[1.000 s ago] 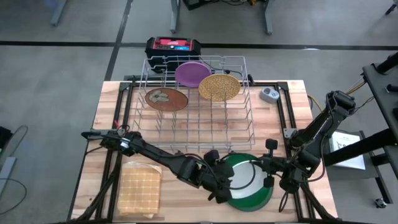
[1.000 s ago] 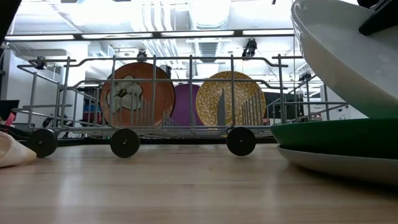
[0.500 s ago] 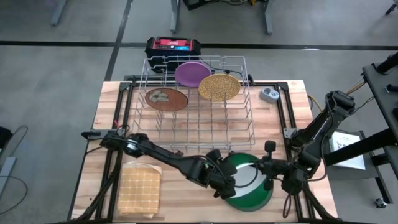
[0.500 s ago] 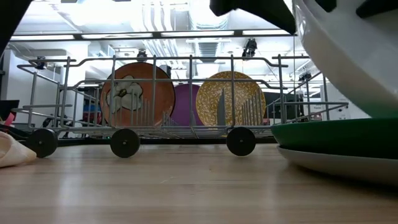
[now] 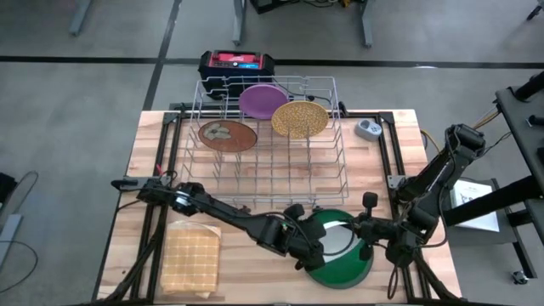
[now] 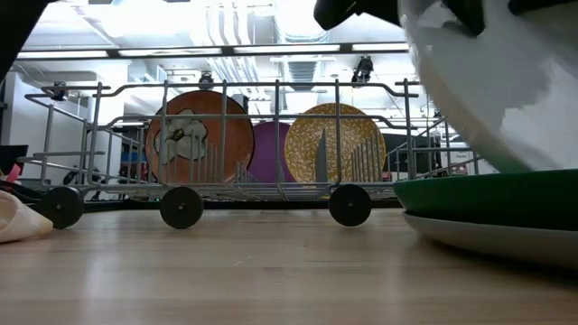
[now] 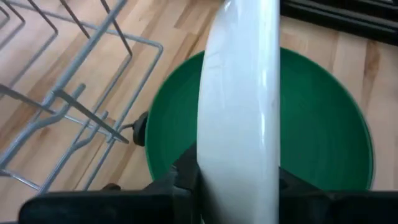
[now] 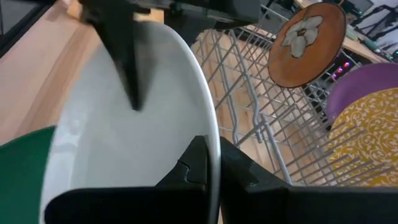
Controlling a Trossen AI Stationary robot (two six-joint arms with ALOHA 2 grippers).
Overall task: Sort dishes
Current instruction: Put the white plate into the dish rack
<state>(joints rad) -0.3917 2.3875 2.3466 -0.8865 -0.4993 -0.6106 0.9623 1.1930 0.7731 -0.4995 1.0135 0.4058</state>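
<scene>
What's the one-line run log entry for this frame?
step: lift round white plate off round green plate | left gripper: shut on rim | right gripper: shut on rim | wire dish rack: three plates

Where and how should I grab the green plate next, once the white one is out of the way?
Take the green plate by its rim, at the edge facing the rack. It lies flat on another plate, so only the raised rim gives a pincer purchase. Both the left pincer and right pincer are clamped on the white plate.
</scene>
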